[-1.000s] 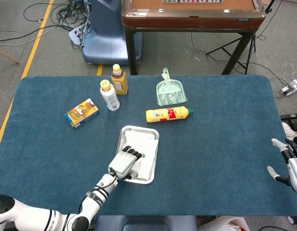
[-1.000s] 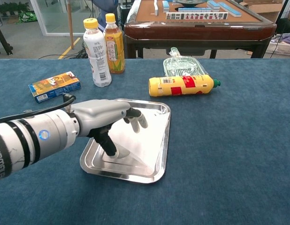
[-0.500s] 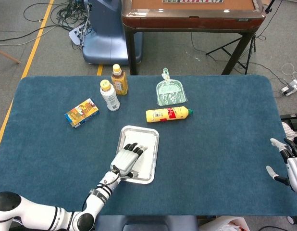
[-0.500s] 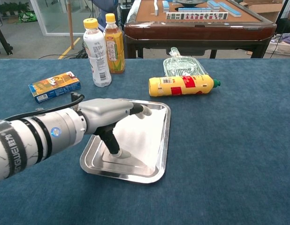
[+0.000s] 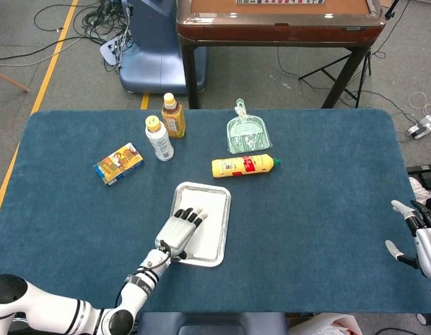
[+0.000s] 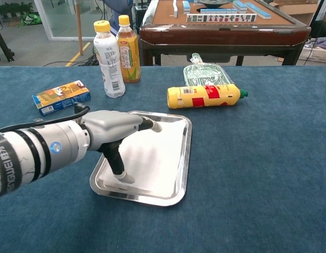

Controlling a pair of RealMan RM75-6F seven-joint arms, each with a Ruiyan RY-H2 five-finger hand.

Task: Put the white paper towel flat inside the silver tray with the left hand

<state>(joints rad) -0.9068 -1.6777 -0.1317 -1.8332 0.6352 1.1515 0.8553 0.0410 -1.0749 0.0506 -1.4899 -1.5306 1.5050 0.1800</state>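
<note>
The silver tray [image 5: 223, 197] [image 6: 187, 138] lies near the table's front, left of centre. The white paper towel [image 5: 209, 218] [image 6: 155, 158] lies flat on its floor and is hard to tell from the shiny metal. My left hand [image 5: 178, 233] [image 6: 114, 129] hovers over the tray's near-left part with its fingers stretched out over the towel. Its thumb points down and its tip touches the towel near the tray's left rim. It grips nothing. My right hand [image 5: 417, 241] hangs off the table's right edge with its fingers apart and empty; the chest view does not show it.
Behind the tray lie a yellow bottle [image 5: 244, 165] [image 6: 205, 96] on its side and a green dustpan [image 5: 247, 132] [image 6: 206, 74]. At the back left stand a white bottle [image 5: 158, 138] [image 6: 108, 58] and an amber bottle [image 5: 173, 116] [image 6: 127, 48]. A small colourful box [image 5: 118, 163] [image 6: 61, 96] lies further left.
My left hand has slid toward the tray's near-left side. Its fingers have straightened, and the towel now shows flatter on the tray floor. The right hand has stayed put.
</note>
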